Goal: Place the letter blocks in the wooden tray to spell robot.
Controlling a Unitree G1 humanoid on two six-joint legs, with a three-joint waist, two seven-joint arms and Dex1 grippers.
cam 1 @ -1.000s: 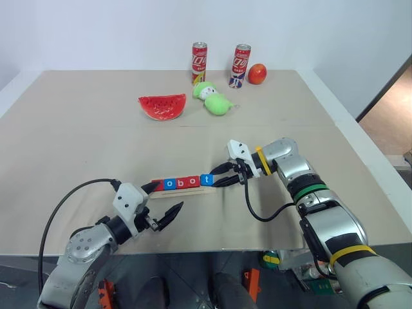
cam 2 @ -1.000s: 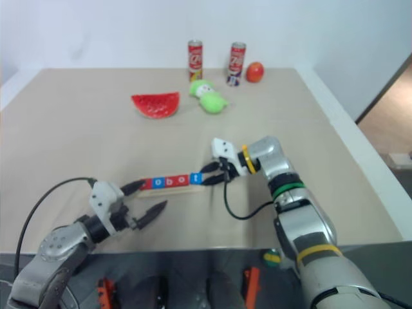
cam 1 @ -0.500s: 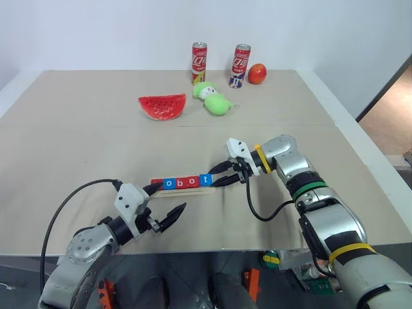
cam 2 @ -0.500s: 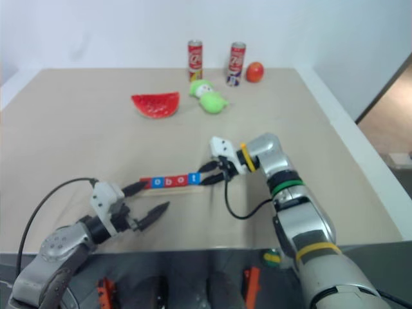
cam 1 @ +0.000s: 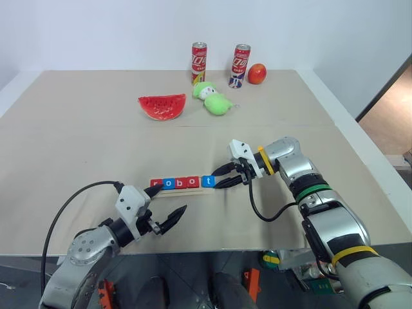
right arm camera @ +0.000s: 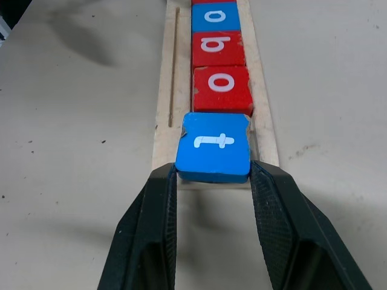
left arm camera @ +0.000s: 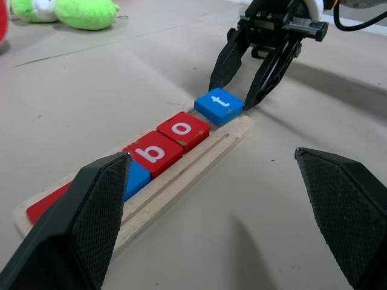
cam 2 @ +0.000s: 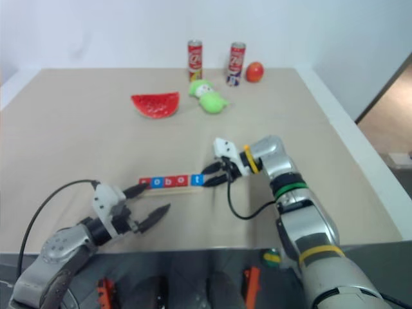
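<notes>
- A wide beige table (cam 1: 77,148) takes up most of the scene, with a paler raised border along its left and right edges.
- A plain white wall (cam 1: 116,32) rises just behind the far edge.
- At far right, brown floor (cam 1: 389,119) shows past the table.
- Lighting is even and soft.

White lowercase letters are being shown on the letter blocks (right arm camera: 216,90): the t block (right arm camera: 214,147) is blue, its two neighbours red, the next blue. The wooden tray (left arm camera: 199,166) is being seen in pale wood, the right gripper (right arm camera: 213,181) in black.
</notes>
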